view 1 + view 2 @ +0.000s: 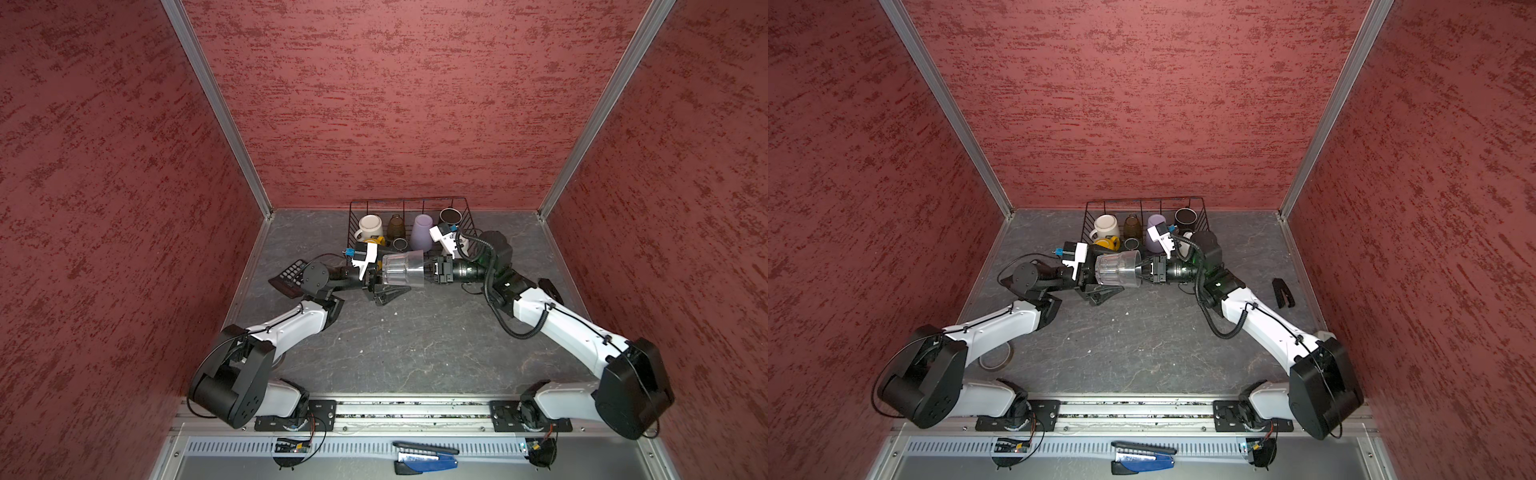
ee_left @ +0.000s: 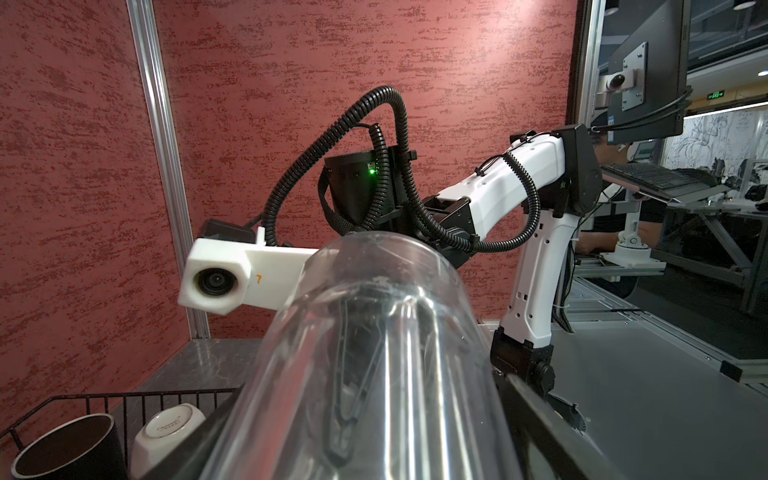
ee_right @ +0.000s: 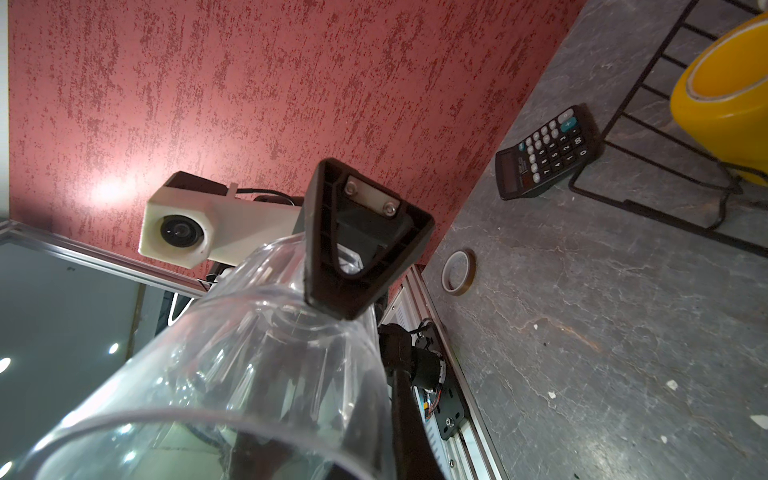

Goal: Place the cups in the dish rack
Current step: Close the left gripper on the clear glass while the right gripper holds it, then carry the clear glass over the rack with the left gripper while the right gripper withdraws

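Before the rack (image 1: 407, 200), right jaws clamp clear tumbler (image 1: 401, 270) rim; left jaws straddle base, grip unclear.

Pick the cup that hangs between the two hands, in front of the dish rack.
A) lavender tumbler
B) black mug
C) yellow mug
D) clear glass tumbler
D: the clear glass tumbler lies sideways above the table, mouth at the right hand, base at the left hand.

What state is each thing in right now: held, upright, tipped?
clear tumbler: held level, off the table
right gripper: shut on the clear tumbler's rim
left gripper: jaws astride its base, grip unclear
lavender tumbler: upside down in the dish rack
black mug: upright, mouth up, in the dish rack
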Controlling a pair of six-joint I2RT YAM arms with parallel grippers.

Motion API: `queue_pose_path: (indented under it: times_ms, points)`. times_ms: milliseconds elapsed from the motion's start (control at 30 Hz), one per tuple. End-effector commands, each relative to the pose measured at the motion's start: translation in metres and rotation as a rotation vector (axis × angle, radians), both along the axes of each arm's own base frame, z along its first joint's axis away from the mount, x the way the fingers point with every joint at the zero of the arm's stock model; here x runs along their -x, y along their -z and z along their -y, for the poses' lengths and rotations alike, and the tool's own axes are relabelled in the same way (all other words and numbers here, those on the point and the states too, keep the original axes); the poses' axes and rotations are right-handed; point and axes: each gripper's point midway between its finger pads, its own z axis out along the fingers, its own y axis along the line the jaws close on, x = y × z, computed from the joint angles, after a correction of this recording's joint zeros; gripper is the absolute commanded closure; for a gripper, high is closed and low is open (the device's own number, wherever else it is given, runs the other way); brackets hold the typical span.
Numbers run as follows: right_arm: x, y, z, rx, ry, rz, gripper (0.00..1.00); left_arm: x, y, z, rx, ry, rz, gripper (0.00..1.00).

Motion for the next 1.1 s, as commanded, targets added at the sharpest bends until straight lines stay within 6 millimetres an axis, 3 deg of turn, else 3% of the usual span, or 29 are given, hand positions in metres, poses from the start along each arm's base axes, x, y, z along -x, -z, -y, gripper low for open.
queue_pose_path:
  times_ms: [0, 133, 233, 333, 433, 533, 800, 1067]
  points:
    - [0.003, -0.007, -0.003, -0.029, -0.015, 0.025, 1.0, 0.004, -0.013, 0.001, 0.011, 0.024, 0.04, 0.22]
    - [-0.001, -0.002, -0.002, -0.014, 0.006, 0.015, 1.0, -0.007, -0.014, 0.004, -0.017, -0.009, -0.025, 0.36]
    - [-0.003, -0.002, -0.002, -0.01, 0.023, 0.02, 0.94, -0.014, -0.014, 0.005, -0.048, -0.045, -0.063, 0.58]
    - [-0.005, -0.002, -0.002, -0.009, 0.026, 0.015, 0.91, -0.012, -0.017, 0.004, -0.055, -0.056, -0.055, 0.69]
    - [-0.007, -0.001, -0.001, -0.003, 0.042, 0.01, 0.79, -0.013, -0.019, 0.003, -0.06, -0.069, -0.059, 0.8]
    - [-0.013, -0.001, 0.005, 0.021, 0.085, 0.015, 0.65, -0.021, -0.019, 0.004, -0.082, -0.1, -0.091, 1.0]
    - [-0.032, 0.006, 0.035, 0.061, 0.222, -0.012, 0.48, -0.038, -0.021, 0.006, -0.114, -0.154, -0.156, 1.0]
    - [-0.055, 0.024, 0.1, 0.205, 0.491, -0.021, 0.29, -0.082, -0.004, 0.011, -0.221, -0.289, -0.317, 1.0]
